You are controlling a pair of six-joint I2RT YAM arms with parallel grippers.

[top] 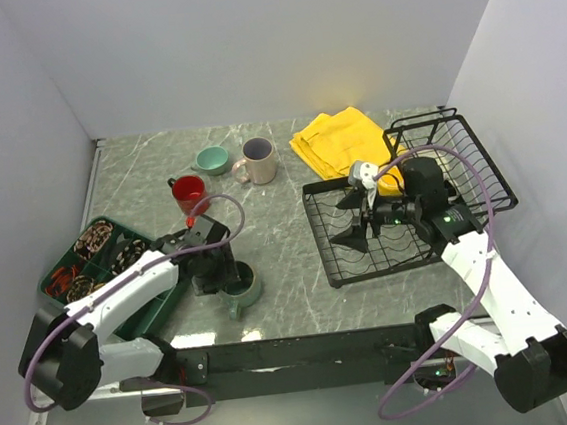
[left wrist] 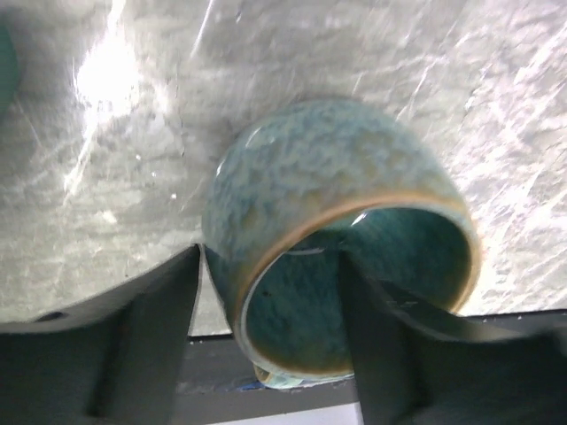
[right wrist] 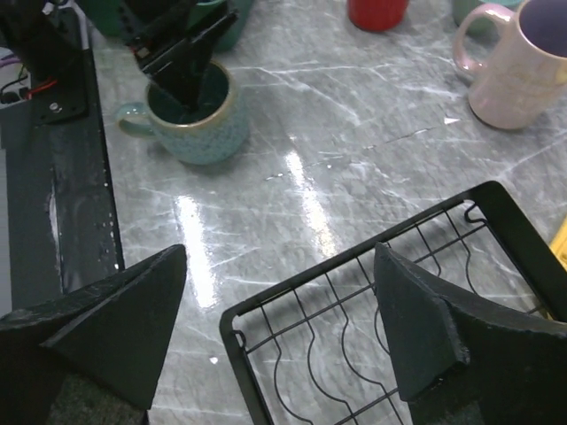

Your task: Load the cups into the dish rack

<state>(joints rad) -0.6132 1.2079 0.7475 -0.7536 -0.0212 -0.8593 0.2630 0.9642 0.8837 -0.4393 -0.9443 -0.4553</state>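
Observation:
A grey-teal mug (top: 243, 289) stands upright on the marble table. My left gripper (top: 221, 271) is open and straddles its wall. In the left wrist view (left wrist: 270, 266), one finger is inside the mug (left wrist: 328, 168) and the other is outside, with a small gap showing. My right gripper (top: 357, 227) is open and empty above the front-left corner of the black wire dish rack (top: 390, 271); its wrist view (right wrist: 279, 292) shows the rack's corner (right wrist: 354, 257). A red mug (top: 189, 191), a small teal cup (top: 212, 159) and a beige-pink mug (top: 256, 160) stand at the back. The yellow mug is partly in view in the rack; the cream mug is not in view.
A dark green compartmented tray (top: 92, 256) sits at the left, close to the left arm. A yellow cloth (top: 342, 142) lies behind the rack. The rack's raised basket section (top: 454, 156) is at the right. Walls close in on three sides.

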